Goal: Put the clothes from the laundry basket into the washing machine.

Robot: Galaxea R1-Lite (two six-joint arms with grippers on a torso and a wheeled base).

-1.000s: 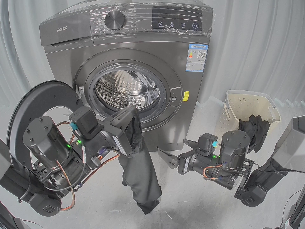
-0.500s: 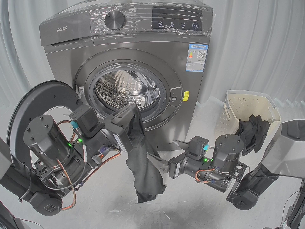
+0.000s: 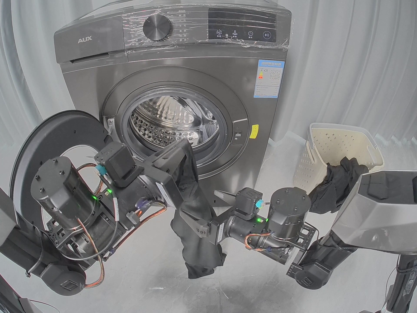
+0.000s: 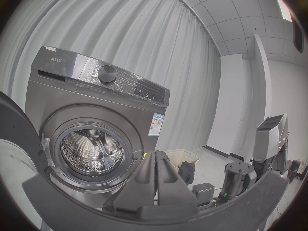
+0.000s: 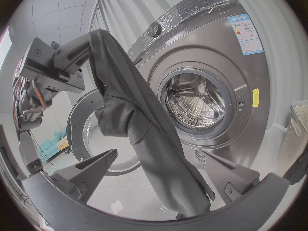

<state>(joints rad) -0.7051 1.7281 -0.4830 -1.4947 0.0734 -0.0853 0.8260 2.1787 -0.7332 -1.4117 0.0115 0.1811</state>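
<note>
Pale grey curtains (image 3: pixel 347 44) hang behind a grey washing machine (image 3: pixel 173 66) standing on a light floor (image 3: pixel 152 283). Its round door (image 3: pixel 52 140) is swung open to the robot's left, baring the steel drum (image 3: pixel 173 118).

The left gripper (image 3: pixel 184 146) is in front of the lower rim of the opening, its 2 fingers pressed together on the top of a dark garment (image 3: pixel 195 231), which hangs down toward the floor outside the drum. The right gripper (image 3: pixel 205 209) is lower, fingers spread wide, with the hanging cloth between them; from the right wrist camera the garment (image 5: pixel 150 129) drapes down through that gap.

To the right of the machine stands a cream laundry basket (image 3: pixel 343 135), tilted, with more dark clothes (image 3: pixel 336 185) spilling over its front rim.
</note>
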